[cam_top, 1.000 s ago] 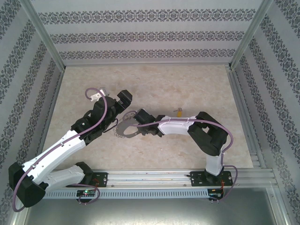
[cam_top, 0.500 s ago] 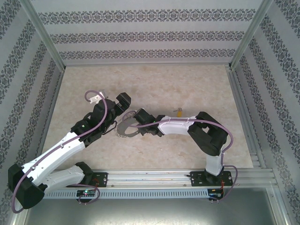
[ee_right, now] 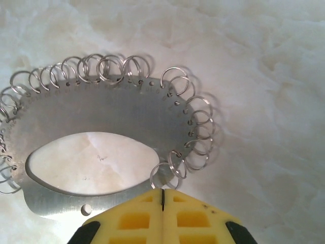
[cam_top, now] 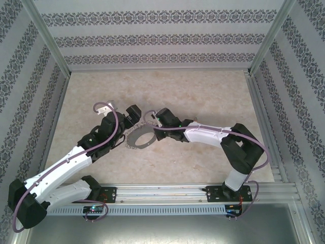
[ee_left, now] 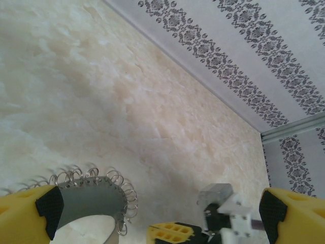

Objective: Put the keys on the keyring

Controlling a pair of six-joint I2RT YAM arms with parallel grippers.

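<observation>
One flat keyring (ee_right: 106, 109) lies on the pale worktop (ee_right: 274, 76). In the top view it sits at about 7 o'clock from the right jaws and 6 o'clock from the left jaws. From the right wrist it reads as a thin grey metal plate with an oval window. Its long axis runs roughly 9 to 3 o'clock, and small split rings (ee_right: 175, 81) fringe it from 9 through 12 round to 4 o'clock.

The right jaws are pressed fully together, their yellow fingertips (ee_right: 193, 221) meeting at the plate's 5 o'clock edge with one small ring right at the tips. Whether they pinch anything I cannot tell. The left jaws stand wide apart and hold nothing, with the plate well below their pads (ee_left: 48, 206).

The plate should handle as light, stiff and slippery. Lying flat, it offers little to get under, and the loose rings will likely swing and snag. The bare tab (ee_right: 56, 201) at 7 o'clock, or the band beside the window, looks the soundest place to take hold.
</observation>
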